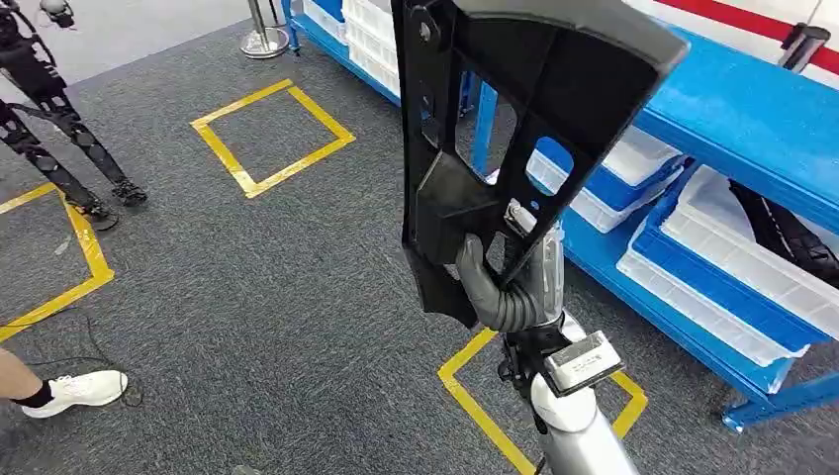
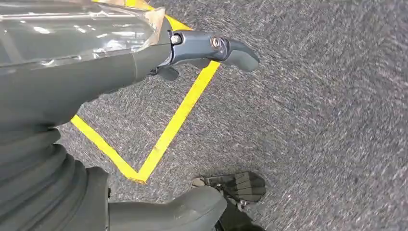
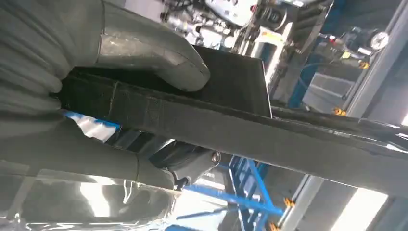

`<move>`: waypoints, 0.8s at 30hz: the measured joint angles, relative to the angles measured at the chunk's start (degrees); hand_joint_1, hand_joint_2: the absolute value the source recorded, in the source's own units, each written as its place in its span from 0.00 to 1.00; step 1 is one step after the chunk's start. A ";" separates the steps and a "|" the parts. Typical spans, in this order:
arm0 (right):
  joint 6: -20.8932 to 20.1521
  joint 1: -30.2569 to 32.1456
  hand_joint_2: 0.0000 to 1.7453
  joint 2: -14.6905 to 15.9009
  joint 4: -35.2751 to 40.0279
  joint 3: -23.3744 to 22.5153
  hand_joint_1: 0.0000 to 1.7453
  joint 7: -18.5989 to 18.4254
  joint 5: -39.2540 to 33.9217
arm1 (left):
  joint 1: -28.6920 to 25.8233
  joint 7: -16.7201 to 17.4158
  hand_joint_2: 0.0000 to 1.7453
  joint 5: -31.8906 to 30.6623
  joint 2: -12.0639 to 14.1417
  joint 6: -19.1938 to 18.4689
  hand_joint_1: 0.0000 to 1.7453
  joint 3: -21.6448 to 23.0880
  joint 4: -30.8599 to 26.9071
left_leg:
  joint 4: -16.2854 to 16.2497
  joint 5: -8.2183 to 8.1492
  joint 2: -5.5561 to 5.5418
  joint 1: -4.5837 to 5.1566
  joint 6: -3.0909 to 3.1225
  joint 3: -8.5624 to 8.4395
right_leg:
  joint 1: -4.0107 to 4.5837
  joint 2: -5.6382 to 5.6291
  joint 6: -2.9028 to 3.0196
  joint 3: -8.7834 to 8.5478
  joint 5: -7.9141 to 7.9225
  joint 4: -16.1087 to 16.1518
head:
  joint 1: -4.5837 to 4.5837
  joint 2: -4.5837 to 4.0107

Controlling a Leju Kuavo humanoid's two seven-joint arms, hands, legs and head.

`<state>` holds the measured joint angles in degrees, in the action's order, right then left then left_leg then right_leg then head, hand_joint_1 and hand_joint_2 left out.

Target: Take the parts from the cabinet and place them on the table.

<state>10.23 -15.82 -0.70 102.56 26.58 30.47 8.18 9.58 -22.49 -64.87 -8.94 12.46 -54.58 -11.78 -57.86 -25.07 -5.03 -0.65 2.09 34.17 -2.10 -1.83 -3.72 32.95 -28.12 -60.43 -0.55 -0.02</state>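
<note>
No writing can be read anywhere; the label on the right wrist is too small to make out. The right hand (image 1: 507,282) grips a large black plastic part with cut-out openings (image 1: 514,119), thumb and fingers closed around its lower end, holding it upright in front of the blue metal cabinet (image 1: 752,119). The part's top is cut off by the frame. On the cabinet's lower shelf, blue-and-white plastic bins (image 1: 732,267) stand; one holds a dark part, partly hidden. The left hand (image 2: 120,72) hangs over grey carpet (image 2: 312,120), fingers apart, holding nothing.
</note>
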 joint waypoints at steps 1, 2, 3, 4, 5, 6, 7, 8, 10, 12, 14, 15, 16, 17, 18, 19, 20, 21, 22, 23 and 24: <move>-0.09 -0.11 1.00 0.00 -0.27 0.00 1.00 0.00 -0.07 | 0.09 0.00 1.00 0.00 0.02 0.20 0.00 -0.02 -0.02 | -0.65 -0.25 -0.48 0.27 -0.51 0.51 | -0.07 -1.98 0.22 -0.41 -0.66 1.23 | 0.15 0.00; -0.17 -0.16 1.00 -0.04 -0.48 0.02 1.00 0.00 -0.11 | 0.14 -0.04 1.00 0.00 0.00 0.24 0.00 0.00 -0.02 | -0.97 -0.24 -1.22 0.17 -0.83 1.12 | -0.06 -1.53 1.04 -0.65 -0.47 1.28 | 0.03 0.02; -0.24 -0.16 1.00 -0.09 -0.72 0.00 1.00 0.00 -0.24 | 0.02 -0.13 1.00 0.00 0.02 0.33 0.00 0.00 -0.02 | -0.88 0.03 -1.54 -0.01 -1.24 1.37 | 0.34 -1.05 1.28 -0.43 -0.41 1.17 | -0.09 0.02; -0.48 -0.29 1.00 -0.11 -1.05 0.00 1.00 0.02 -0.57 | -0.25 -0.24 1.00 0.00 0.00 0.57 0.00 0.00 -0.02 | -0.63 0.23 -1.93 -0.27 -1.54 1.46 | 0.56 -0.73 1.63 -0.43 -0.35 1.09 | 0.07 0.00; -0.79 -0.60 1.00 -0.15 -1.31 0.00 1.00 0.04 -0.68 | -0.50 -0.35 1.00 0.00 0.02 0.79 0.00 0.00 -0.02 | -0.75 0.22 -2.35 -0.33 -1.76 1.64 | 0.34 -0.16 2.03 -0.51 -0.11 1.30 | -0.02 0.02; -1.00 -0.96 1.00 -0.28 -1.51 -0.02 1.00 0.04 -0.79 | -0.56 -0.37 1.00 0.00 0.09 0.85 0.00 0.00 -0.02 | -1.37 -0.28 -0.38 -0.34 -1.92 1.78 | 0.05 0.32 2.21 -0.60 -0.01 1.42 | 0.00 0.02; -1.03 -1.09 1.00 -0.50 -1.69 -0.04 1.00 0.07 -0.94 | -0.56 -0.44 1.00 0.00 0.07 0.96 0.00 0.00 -0.02 | -3.16 -1.47 2.42 -0.01 -2.14 2.59 | 0.18 0.80 2.65 -0.67 -0.04 1.43 | -0.46 0.00; -1.03 -1.23 1.00 -0.59 -1.75 -0.11 1.00 0.09 -0.96 | -0.47 -0.48 1.00 0.00 0.02 1.01 0.00 0.02 -0.02 | -7.36 -3.77 4.02 -0.12 -2.37 4.61 | 0.49 1.43 3.21 -0.69 -0.16 1.42 | -0.57 0.00; -1.09 -1.24 1.00 -0.59 -2.04 -0.11 1.00 0.13 -1.01 | -0.47 -0.52 1.00 0.00 -0.02 1.03 0.00 0.07 -0.02 | -16.68 -7.61 4.85 -0.19 -2.50 9.25 | 1.01 2.84 3.47 -0.69 -0.33 1.41 | -0.54 0.02; -1.20 -1.25 1.00 -0.61 -2.45 -0.11 1.00 0.13 -1.14 | -0.68 -0.68 1.00 0.17 -0.02 1.20 0.00 0.09 -0.02 | -18.75 -7.05 4.85 -0.17 -2.21 10.48 | 1.43 4.09 3.65 -0.79 -0.47 1.41 | -0.57 0.00; -1.22 -1.38 1.00 -0.66 -2.78 -0.11 1.00 0.13 -1.23 | -0.80 -1.09 1.00 0.57 0.00 1.25 0.00 0.09 -0.02 | -10.79 -2.58 5.19 0.13 -1.36 6.41 | 1.74 5.20 3.98 -1.10 -0.72 1.42 | -0.57 0.02; -1.22 -1.50 1.00 -0.72 -2.91 -0.11 1.00 0.13 -1.31 | -0.80 -1.25 1.00 0.59 0.04 1.25 0.00 0.11 -0.02 | -5.37 -0.35 6.71 0.59 -0.61 3.46 | 1.82 5.68 4.13 -1.29 -0.84 1.44 | -0.54 0.02; -1.22 -1.58 1.00 -0.77 -3.00 -0.11 1.00 0.15 -1.44 | -0.76 -1.40 1.00 0.61 0.09 1.25 0.00 0.11 -0.02 | -2.21 -0.46 9.42 1.33 -0.07 1.90 | 1.99 6.06 4.15 -1.31 -0.91 1.43 | -0.50 0.02; -1.22 -1.58 1.00 -0.74 -3.08 -0.13 1.00 0.20 -1.60 | -0.66 -1.51 1.00 0.61 0.13 1.25 0.00 0.13 -0.02 | -1.72 -0.54 9.39 1.76 0.09 1.79 | 2.57 6.49 3.87 -1.15 -1.09 1.43 | -0.48 0.02; -1.22 -1.51 1.00 -0.74 -3.28 -0.11 1.00 0.20 -1.68 | -0.67 -1.60 1.00 0.61 0.15 1.23 0.00 0.15 -0.02 | -1.72 -0.53 8.72 1.83 0.20 1.95 | 2.45 7.04 3.76 -1.16 -1.13 1.48 | -0.48 0.02; -1.22 -1.43 1.00 -0.74 -3.43 -0.11 1.00 0.20 -1.73 | -0.78 -1.60 1.00 0.61 0.15 1.23 0.00 0.18 -0.02 | -1.71 -0.53 8.20 1.94 0.27 2.06 | 2.42 7.57 3.73 -1.24 -1.15 1.57 | -0.55 0.02; -1.22 -1.42 1.00 -0.79 -3.61 -0.07 1.00 0.20 -1.81 | -0.87 -1.60 1.00 0.68 0.17 1.25 0.00 0.17 -0.02 | -1.36 -0.34 7.53 2.04 0.53 2.12 | 2.50 8.19 3.68 -1.40 -1.15 1.81 | -0.54 0.00; -1.22 -1.38 1.00 -0.98 -3.61 -0.07 1.00 0.20 -1.82 | -0.91 -1.64 1.00 0.68 0.17 1.29 0.00 0.18 0.00 | 0.00 0.44 6.84 1.09 1.04 1.28 | 2.91 7.98 3.46 -0.93 -1.73 1.48 | -0.50 0.02; -1.22 -1.36 1.00 -0.98 -3.76 -0.07 1.00 0.20 -1.84 | -1.05 -1.75 1.00 0.68 0.09 1.36 0.00 0.18 0.00 | 0.64 0.61 6.39 1.26 1.09 0.84 | 2.46 5.41 3.46 -0.64 -2.60 -0.22 | -0.39 0.00; -1.22 -1.38 1.00 -1.03 -3.81 -0.04 1.00 0.37 -1.90 | -1.04 -1.79 1.00 0.68 0.09 1.42 0.00 0.18 0.00 | 0.60 0.83 5.90 1.10 1.39 0.73 | 2.33 3.68 3.72 0.83 -4.22 -3.59 | -0.46 0.02; -1.22 -1.25 1.00 -0.92 -3.94 -0.04 1.00 0.39 -1.97 | -0.99 -1.81 1.00 0.68 0.09 1.51 0.00 0.18 0.00 | 0.63 0.81 5.15 1.10 1.41 0.74 | 2.15 2.66 3.90 2.92 -5.94 -8.14 | -0.13 0.00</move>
<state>9.00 -17.08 -1.62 98.62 26.53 30.86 6.21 8.59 -24.31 -64.19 -8.85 13.97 -54.40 -11.78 -57.23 -24.26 0.12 0.44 3.50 34.91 0.05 0.83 0.19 35.87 -34.06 -68.57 -0.68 -0.02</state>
